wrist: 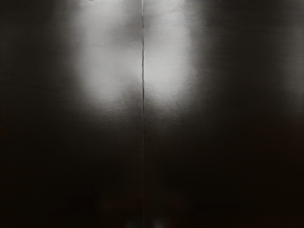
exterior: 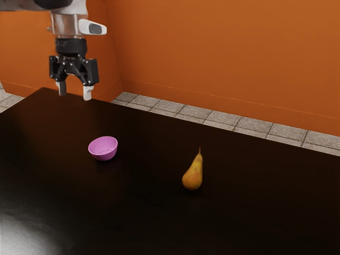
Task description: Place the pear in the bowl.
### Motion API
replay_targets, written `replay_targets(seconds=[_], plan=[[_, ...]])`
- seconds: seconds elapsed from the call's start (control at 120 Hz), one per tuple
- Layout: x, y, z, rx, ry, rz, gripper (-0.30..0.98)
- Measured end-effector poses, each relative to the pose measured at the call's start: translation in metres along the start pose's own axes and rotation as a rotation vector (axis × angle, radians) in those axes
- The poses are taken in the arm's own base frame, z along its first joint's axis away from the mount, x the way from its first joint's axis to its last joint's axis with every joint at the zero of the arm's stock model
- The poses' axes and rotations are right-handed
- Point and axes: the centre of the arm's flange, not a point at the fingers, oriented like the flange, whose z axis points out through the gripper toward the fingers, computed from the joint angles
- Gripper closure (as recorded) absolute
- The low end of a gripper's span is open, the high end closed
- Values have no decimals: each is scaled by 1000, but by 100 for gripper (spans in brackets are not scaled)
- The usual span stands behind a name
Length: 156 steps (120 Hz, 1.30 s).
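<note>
Because nothing is yet between them, the jaws hang wide apart and point down, leaving room to close around the pear (exterior: 193, 174). It sits on the dark surface (exterior: 143, 212), narrow end and stem uppermost in the exterior view, well apart from the bowl (exterior: 102, 155) and toward that view's right. With its mouth upward, the bowl is placed to receive it. The arm (exterior: 68, 24) is high and off to the exterior view's left, so reaching the pear likely means passing the bowl with clearance. Gripping the rounded body off-centre could tip or roll the fruit.
</note>
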Motion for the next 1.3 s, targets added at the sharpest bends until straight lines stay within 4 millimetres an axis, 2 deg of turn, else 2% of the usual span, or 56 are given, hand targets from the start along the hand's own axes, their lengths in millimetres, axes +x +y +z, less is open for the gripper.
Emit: replay_targets(seconds=[0.133, 0.2, 0.267, 0.325, 0.4, 0.458, 0.583, 0.758, 0.85, 1.0, 1.167, 1.3], plan=[[25, -11, -8, 9, 148, -5, 2], [55, -4, 1, 17, 174, 9, 2], [89, 22, 19, 30, 187, 43, 2], [123, 49, 47, 41, 185, 74, 2], [162, 84, 70, 58, 207, 102, 2], [189, 102, 93, 69, 210, 103, 2], [229, 141, 143, 114, 222, 84, 2], [249, 210, 200, 121, 243, 68, 2], [261, 233, 227, 108, 268, 43, 2], [283, 239, 269, 90, 302, -25, 2], [295, 232, 282, 70, 338, -96, 2], [294, 232, 293, 63, 334, -133, 2]])
